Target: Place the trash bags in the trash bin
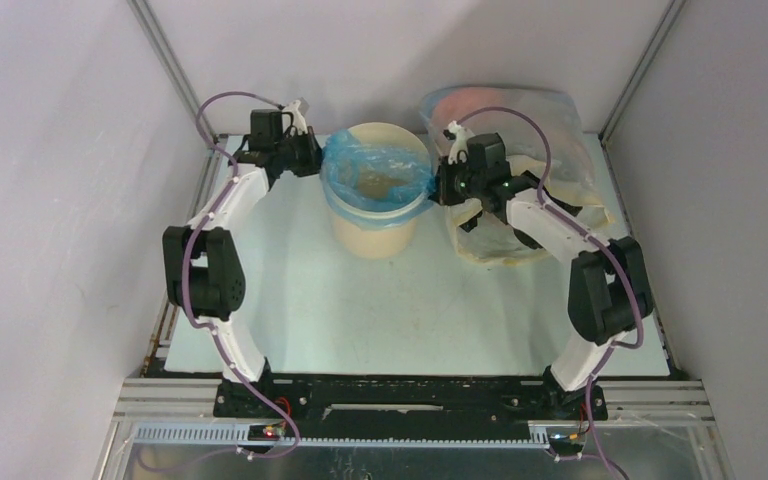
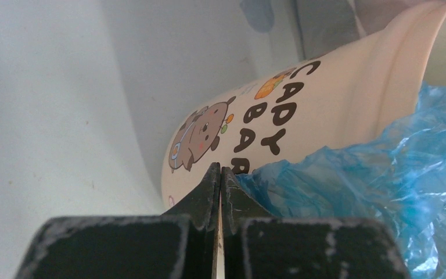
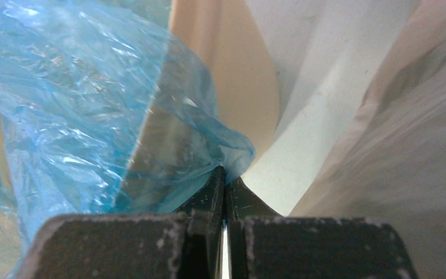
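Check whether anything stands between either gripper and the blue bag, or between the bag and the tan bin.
Nothing visible does. The left gripper and right gripper are shut on the blue bag at opposite sides of the tan bin, whose rim the film drapes over. The cloudy sack sits off to the right.

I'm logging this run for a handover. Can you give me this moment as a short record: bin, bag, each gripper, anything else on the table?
trash bin: tan bucket, upright, far middle of the table; cartoon print on its left wall
trash bag: light-blue film, draped over the bin's rim and down inside
left gripper: shut, pinching bag film at the left rim
right gripper: shut, pinching bag film at the right rim
other: large cloudy sack right of the bin
task state: bag lines the bin, not yet released
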